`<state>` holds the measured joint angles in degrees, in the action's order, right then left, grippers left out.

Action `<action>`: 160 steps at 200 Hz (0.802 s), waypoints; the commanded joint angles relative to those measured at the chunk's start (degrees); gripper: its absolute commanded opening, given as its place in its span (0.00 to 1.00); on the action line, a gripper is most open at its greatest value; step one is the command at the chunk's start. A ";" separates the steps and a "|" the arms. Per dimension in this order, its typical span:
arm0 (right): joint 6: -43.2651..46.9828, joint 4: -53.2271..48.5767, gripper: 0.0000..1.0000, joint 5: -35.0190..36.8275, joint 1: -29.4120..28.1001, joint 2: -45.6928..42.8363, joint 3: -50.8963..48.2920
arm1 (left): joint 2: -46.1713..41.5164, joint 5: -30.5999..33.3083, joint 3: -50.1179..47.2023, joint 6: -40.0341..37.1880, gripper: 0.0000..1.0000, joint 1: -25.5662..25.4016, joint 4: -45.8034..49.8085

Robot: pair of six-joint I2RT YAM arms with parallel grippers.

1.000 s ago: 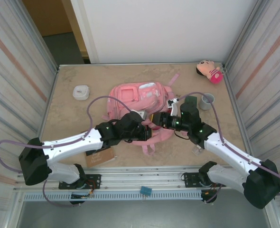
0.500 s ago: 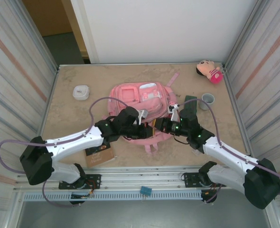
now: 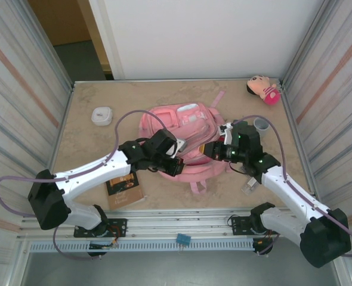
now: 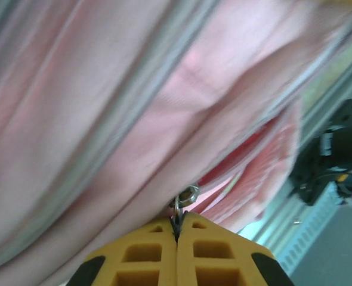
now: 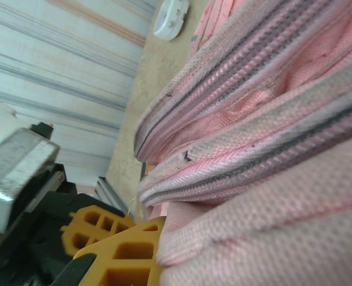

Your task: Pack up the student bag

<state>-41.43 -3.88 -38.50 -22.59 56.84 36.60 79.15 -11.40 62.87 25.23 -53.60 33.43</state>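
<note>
The student bag [image 3: 185, 128] is a large pink backpack lying mid-table, its near side raised between both arms. My left gripper [image 3: 175, 162] is at the bag's near left edge. In the left wrist view its yellow fingers [image 4: 152, 253] are pressed together, and the left gripper [image 4: 177, 220] is shut on a small metal zipper pull [image 4: 187, 195] against pink bag fabric [image 4: 134, 119]. My right gripper [image 3: 209, 149] is at the bag's near right edge. In the right wrist view the right gripper [image 5: 163, 229] is shut on a fold of the student bag [image 5: 253, 149]; fabric hides one finger.
A pink plush doll [image 3: 263, 89] lies at the back right corner. A grey cup [image 3: 261, 124] stands right of the bag. A white case [image 3: 102, 115] sits at the left, a brown book [image 3: 124, 189] near the front edge, and a small clear item [image 3: 249, 186] beside the right arm.
The right gripper has closed on the bag's fabric and pulled back to the right. The left gripper kept its grip on the zipper pull. The bag's near side has risen and spread.
</note>
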 commanded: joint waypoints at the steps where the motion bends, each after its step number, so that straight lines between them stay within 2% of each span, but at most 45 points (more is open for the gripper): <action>1: 2.85 -3.21 0.10 -5.59 3.80 -3.09 5.23 | -2.57 8.14 -1.32 -4.00 0.00 1.40 5.28; 17: -0.78 -3.37 0.45 -3.18 4.25 -3.65 5.50 | -4.74 4.26 -3.77 -2.29 0.00 1.43 -1.15; 26: -5.62 0.28 0.56 -2.34 3.11 -3.84 3.40 | -6.05 1.76 -5.63 -0.43 0.00 1.40 -6.01; 36: -11.24 5.96 0.59 -0.01 0.75 -3.98 0.30 | -7.05 0.73 -7.29 1.73 0.00 1.44 -10.47; 53: -17.54 10.54 0.60 9.13 -4.93 -4.28 -3.96 | -8.25 0.42 -8.27 3.44 0.00 1.40 -14.30; 67: -19.56 12.53 0.60 16.26 -9.07 -4.46 -6.08 | -8.30 -0.18 -8.13 3.55 0.00 1.40 -15.30; 88: -20.49 14.15 0.60 21.50 -12.38 -3.95 -6.66 | -7.83 -1.12 -8.23 4.49 0.00 1.48 -16.36; 104: -20.34 14.71 0.57 21.82 -13.00 -2.53 -5.96 | -7.56 -2.33 -9.20 5.77 0.00 1.40 -18.31; 135: -18.43 12.35 0.21 20.40 -11.86 -1.77 -3.45 | -8.01 0.06 -10.31 5.85 0.00 1.48 -17.27; 160: -15.40 9.36 0.07 16.83 -8.78 -2.43 0.05 | -8.45 5.21 -10.05 3.11 0.00 1.40 -11.31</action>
<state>-59.42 5.48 -19.88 -33.91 55.18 31.18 72.93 -10.76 52.62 30.15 -52.34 19.57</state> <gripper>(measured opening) 0.108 0.057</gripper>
